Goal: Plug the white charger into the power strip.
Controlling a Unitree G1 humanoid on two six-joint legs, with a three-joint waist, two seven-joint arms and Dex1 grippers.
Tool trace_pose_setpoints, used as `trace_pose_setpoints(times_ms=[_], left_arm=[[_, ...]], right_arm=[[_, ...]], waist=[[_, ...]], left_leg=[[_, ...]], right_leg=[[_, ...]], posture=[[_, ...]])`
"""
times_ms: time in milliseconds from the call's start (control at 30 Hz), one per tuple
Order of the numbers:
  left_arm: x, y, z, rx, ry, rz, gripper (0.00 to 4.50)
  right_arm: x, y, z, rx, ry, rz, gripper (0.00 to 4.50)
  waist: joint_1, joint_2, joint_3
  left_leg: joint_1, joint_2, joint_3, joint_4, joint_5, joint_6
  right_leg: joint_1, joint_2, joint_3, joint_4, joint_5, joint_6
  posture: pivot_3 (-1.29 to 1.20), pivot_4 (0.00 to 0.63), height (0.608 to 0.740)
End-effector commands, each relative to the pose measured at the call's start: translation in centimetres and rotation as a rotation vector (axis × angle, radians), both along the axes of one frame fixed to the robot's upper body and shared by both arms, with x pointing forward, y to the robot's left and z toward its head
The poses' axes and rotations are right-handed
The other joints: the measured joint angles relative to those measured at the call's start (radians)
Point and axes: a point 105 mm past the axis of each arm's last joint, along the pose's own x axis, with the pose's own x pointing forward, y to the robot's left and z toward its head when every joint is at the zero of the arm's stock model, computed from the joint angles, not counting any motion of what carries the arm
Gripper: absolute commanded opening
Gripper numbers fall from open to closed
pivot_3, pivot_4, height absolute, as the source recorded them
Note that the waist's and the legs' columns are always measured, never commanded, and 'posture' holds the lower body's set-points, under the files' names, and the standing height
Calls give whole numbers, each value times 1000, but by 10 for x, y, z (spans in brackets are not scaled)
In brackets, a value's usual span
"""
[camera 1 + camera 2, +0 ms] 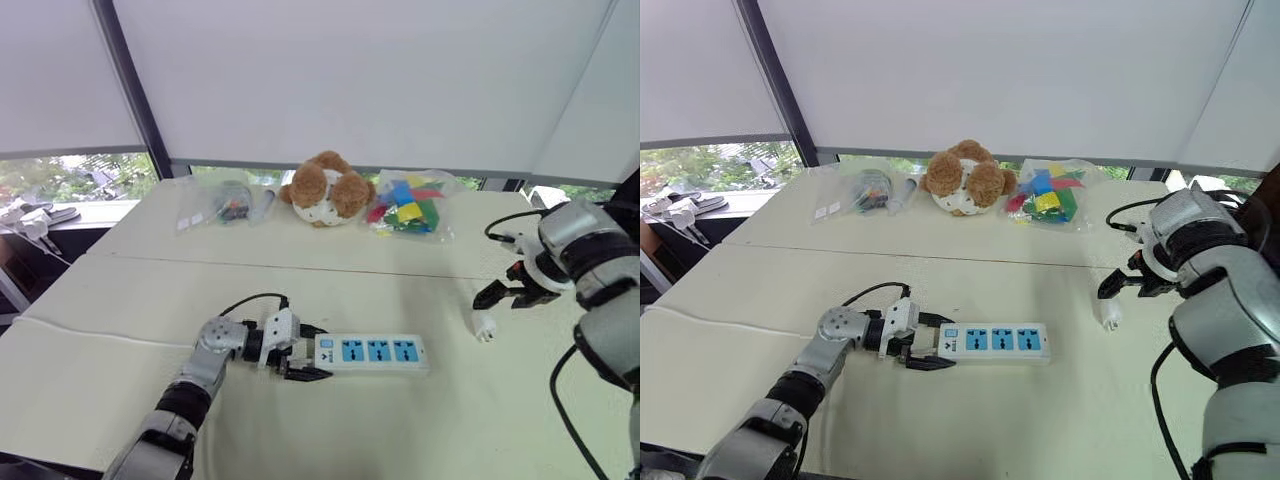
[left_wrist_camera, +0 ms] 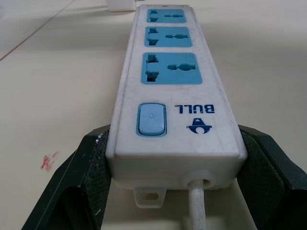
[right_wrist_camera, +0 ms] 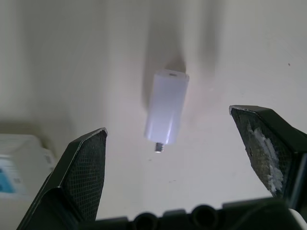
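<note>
1. The table (image 1: 90, 380) is a pale, broad surface that carries everything; a seam runs across it between the near things and the far ones.
2. The right arm (image 1: 590, 250) comes in from the right side, bent at the elbow, with its wrist turned down toward the table. The right jaws are released and spread wide, holding nothing. They hover just above the white charger, which the right wrist view shows lying between them and touching neither.
3. The left arm (image 1: 200, 375) stretches low and forward over the near part of the table, its wrist level. The left jaws are clamped on the power strip's switch end, one black pad (image 2: 268, 172) pressed to each long side.
4. A brown and white plush toy (image 1: 325, 188) sits at the far edge of the table. A clear bag of coloured blocks (image 1: 410, 205) lies just to its right, and other clear bags (image 1: 215, 203) lie to its left.
5. The power strip (image 1: 375, 352) lies flat near the middle of the table, its three blue sockets facing up. A blue switch (image 2: 151, 120) sits at the grasped end, where a white cable (image 2: 196, 206) leaves it.
6. The white charger (image 1: 485, 326) rests on the table to the right of the power strip, apart from it. A small metal prong (image 3: 159, 147) shows at one end.
</note>
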Motion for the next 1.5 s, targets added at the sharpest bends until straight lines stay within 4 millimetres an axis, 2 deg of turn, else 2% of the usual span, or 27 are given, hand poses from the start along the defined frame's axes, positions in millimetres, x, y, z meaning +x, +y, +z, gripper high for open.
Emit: trace_pose_setpoints(times_ms=[33,267,500,733,967,1067,1267,1500], left_arm=[[-21,-8,-30,68,96,-41,2995],[-28,-10,-32,62,95,-20,2995],[-41,-1,-43,122,104,-26,2995],[-31,10,-35,163,59,-6,2995],[-32,16,-34,163,59,6,2995],[-34,18,-35,165,62,13,2995],[-35,23,-35,164,61,45,2995],[-32,25,-37,157,52,80,2995]], right_arm=[[3,-2,7,-1,-30,9,4500],[8,0,-3,-12,-43,14,4500],[13,5,-16,-29,-42,35,4500],[15,8,-23,-53,-41,59,4500],[20,10,-28,-55,-67,54,4500],[22,13,-32,-51,-80,55,3690],[26,20,-37,-43,-90,69,729],[21,17,-35,-58,-51,122,740]], waist=[[-1,1,0],[-1,3,-1],[-6,3,-2],[-16,3,-2],[-34,3,-2],[-38,3,-2],[-51,3,-2],[-53,3,-2]], left_leg=[[0,0,0,0,0,0],[1,0,0,-1,0,0],[2,0,0,-2,0,0],[4,1,1,-3,0,0],[9,1,1,-3,0,-1],[11,2,1,-4,0,-1],[12,2,1,-5,0,-1],[15,2,1,-6,0,-1]], right_leg=[[0,0,0,0,0,0],[0,0,0,1,0,0],[0,0,0,1,0,0],[1,1,0,2,0,0],[4,1,0,3,0,0],[5,1,0,3,0,1],[5,1,0,6,0,1],[6,1,0,9,-1,1]], posture=[[0,150,739],[0,150,739],[0,150,739],[0,150,739],[0,150,739],[0,150,739],[0,150,739],[0,150,739]])
